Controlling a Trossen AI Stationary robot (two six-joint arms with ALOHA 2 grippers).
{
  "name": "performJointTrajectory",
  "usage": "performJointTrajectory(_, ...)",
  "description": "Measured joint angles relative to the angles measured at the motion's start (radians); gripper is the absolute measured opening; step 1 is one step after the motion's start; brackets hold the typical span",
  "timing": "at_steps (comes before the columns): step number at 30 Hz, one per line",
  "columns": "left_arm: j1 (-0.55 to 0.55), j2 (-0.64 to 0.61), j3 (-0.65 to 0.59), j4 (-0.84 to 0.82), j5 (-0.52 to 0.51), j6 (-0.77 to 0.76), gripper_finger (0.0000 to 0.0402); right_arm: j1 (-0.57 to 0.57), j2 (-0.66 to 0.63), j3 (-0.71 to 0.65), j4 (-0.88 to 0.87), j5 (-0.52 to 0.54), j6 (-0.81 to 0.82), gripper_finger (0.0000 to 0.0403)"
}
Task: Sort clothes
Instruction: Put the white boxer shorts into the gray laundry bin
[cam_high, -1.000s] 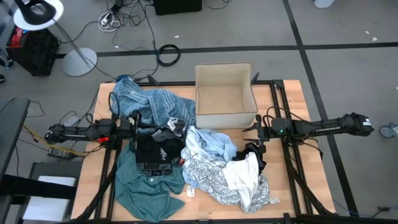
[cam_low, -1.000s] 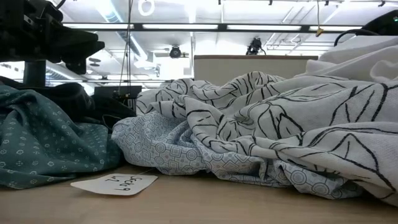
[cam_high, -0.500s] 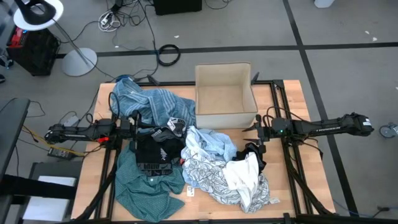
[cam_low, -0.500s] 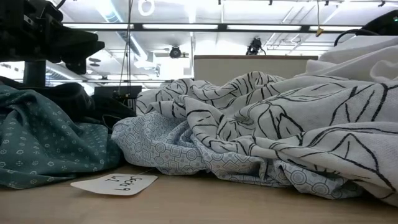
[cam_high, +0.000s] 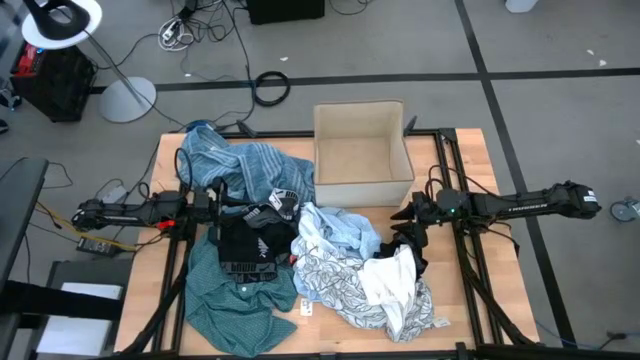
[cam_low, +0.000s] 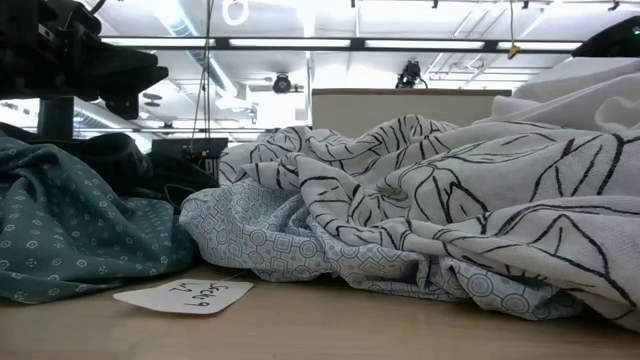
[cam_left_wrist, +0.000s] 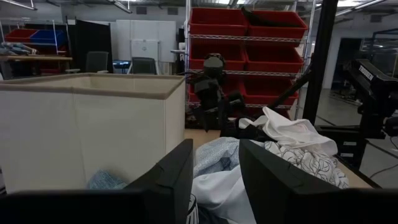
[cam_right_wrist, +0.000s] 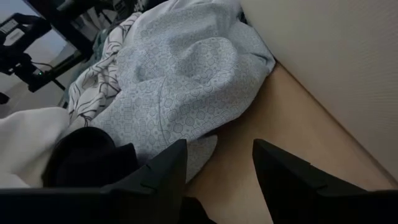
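The clothes lie in a heap on the table. It holds a blue striped cloth (cam_high: 238, 165), a black garment (cam_high: 247, 247), a teal shirt (cam_high: 235, 297), a pale blue shirt (cam_high: 338, 230), a white-grey patterned cloth (cam_high: 335, 282) and a white piece (cam_high: 392, 278). My left gripper (cam_high: 220, 200) hovers open over the striped cloth's near edge, pointing toward the table's right edge. My right gripper (cam_high: 404, 216) is open beside the box, pointing at the pale blue shirt (cam_right_wrist: 186, 81). Nothing is between its fingers (cam_right_wrist: 283, 171).
An open beige box (cam_high: 362, 155) stands at the table's far middle, between the two grippers. A small paper tag (cam_low: 185, 295) lies on the wood at the near edge. Bare wood (cam_right_wrist: 267, 130) shows between the box wall and the pale blue shirt.
My right gripper has rolled about its own pointing line without shifting place; its fingers stay open. The clothes and my left arm have kept still.
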Motion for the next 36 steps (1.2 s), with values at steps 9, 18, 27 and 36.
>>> performJointTrajectory(9,0.000,0.000,0.000,0.000,0.000,0.000,0.0136,-0.006,0.000,0.000,0.064,-0.004,-0.029,0.0187)
performJointTrajectory(18,0.000,0.000,0.000,0.000,0.000,0.000,0.0136,0.003,0.000,0.258,-0.112,-0.052,-0.151,0.0187)
performJointTrajectory(27,0.000,0.000,0.000,0.000,0.000,0.000,0.0136,0.100,0.112,0.700,-0.672,0.048,-0.228,0.0175)
performJointTrajectory(36,0.000,0.000,0.000,0.000,0.000,0.000,0.0136,0.314,0.415,0.966,-0.913,0.110,-0.210,0.0152)
